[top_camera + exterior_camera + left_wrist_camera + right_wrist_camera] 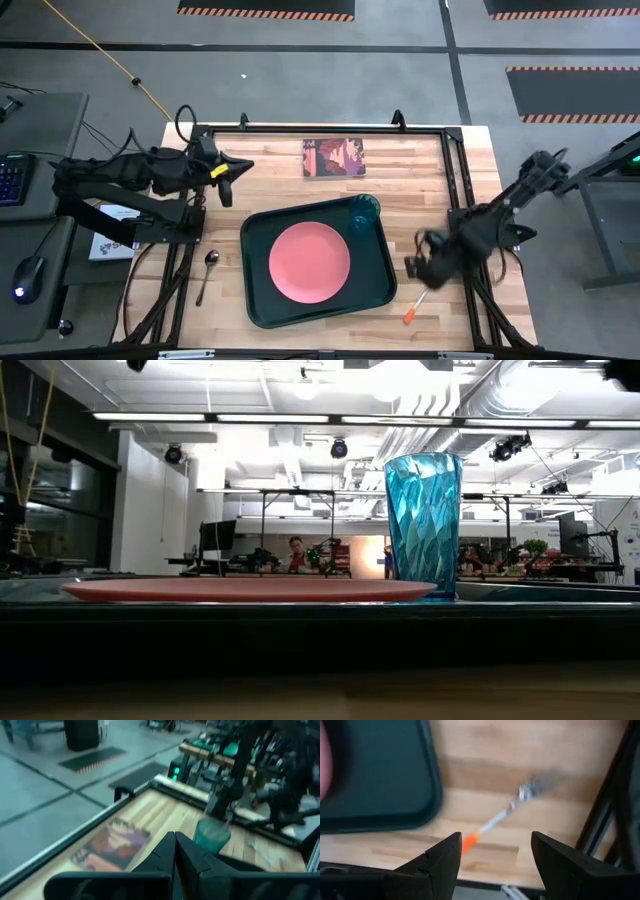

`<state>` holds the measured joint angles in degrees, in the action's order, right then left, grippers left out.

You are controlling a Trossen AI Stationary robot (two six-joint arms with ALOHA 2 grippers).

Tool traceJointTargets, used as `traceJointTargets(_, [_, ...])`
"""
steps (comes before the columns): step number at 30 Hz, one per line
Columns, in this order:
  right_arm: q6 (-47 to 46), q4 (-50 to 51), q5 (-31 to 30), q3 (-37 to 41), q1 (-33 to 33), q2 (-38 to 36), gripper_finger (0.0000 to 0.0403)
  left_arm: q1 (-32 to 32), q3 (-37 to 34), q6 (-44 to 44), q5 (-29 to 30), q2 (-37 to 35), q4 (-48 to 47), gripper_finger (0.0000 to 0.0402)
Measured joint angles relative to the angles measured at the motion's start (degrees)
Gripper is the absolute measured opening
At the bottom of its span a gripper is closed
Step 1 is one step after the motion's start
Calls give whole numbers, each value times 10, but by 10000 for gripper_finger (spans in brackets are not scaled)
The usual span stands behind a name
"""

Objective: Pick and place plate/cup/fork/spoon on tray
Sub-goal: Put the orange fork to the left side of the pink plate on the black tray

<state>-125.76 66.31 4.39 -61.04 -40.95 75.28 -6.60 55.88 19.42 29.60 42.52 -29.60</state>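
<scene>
Hovering above the fork (417,305) at the table's right edge, the right gripper (421,262) holds its fingers (440,860) spread wide and empty, the orange handle and silver tines lying on bare wood between them in the right wrist view (510,815). The fork sits just beside the green tray (250,280), off its right rim, not touching it. On the tray rests the pink plate (309,261), flat and near the middle, with the teal cup (363,211) standing upright in the tray's far right corner, just beside the plate. From table height the cup (423,525) rises to the right of the plate's edge (250,591). The spoon (207,271) lies on the wood left of the tray, apart from it. The left gripper (228,172) waits over the table's far left corner, its fingers (192,857) pressed together and empty. A maroon picture card (333,157) lies near the table's far edge, beyond the tray. A person (297,553) sits in the room behind.
</scene>
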Motion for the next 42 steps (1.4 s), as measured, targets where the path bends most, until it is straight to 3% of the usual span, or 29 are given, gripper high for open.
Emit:
traceJointTargets(5, [-82,-75,15,0,-57,83,232,3,0,-22,-8,1,24,0])
traceJointTargets(19, [-105,-98,82,0,-57,256,232,3,0,-21,-12,3,29,0])
traceJointTargets(24, [-107,-75,76,7,-47,262,229,3,0,-20,-30,3,29,0])
traceJointTargets(29, [-113,-180,77,67,-36,238,208,3,0,-15,-42,3,29,0])
traceJointTargets(35, [-115,-214,79,104,-29,222,182,3,0,-15,-42,3,29,0])
traceJointTargets(42, [-106,-278,89,144,-9,216,96,3,0,-15,-42,3,29,0])
